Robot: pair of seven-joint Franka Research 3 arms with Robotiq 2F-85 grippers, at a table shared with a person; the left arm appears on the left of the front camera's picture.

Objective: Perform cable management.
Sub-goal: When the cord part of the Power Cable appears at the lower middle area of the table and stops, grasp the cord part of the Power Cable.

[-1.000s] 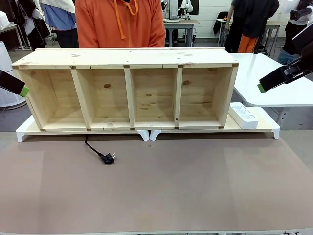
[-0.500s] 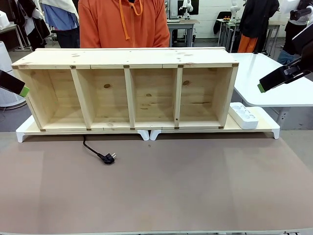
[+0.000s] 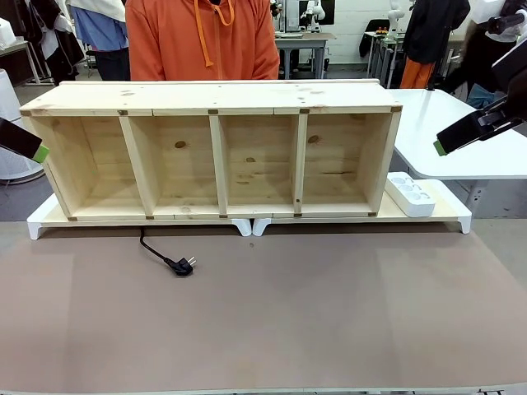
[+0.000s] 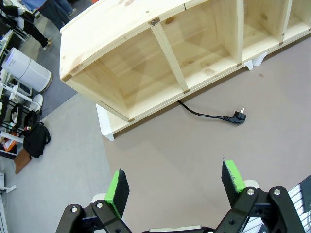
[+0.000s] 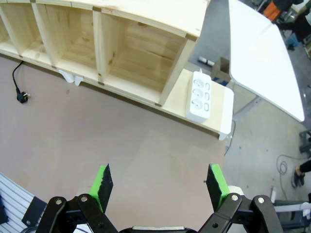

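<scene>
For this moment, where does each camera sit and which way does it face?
Front: between the arms on the robot's side, facing across the table at the shelf and the person; left gripper and right gripper poke in at the sides.
Left wrist: above the table's left end, looking down between its open fingers at the cable.
Right wrist: above the right end, looking down between its open fingers at the power strip.
Shared: both wrist views show the shelf and the cable's plug.
</scene>
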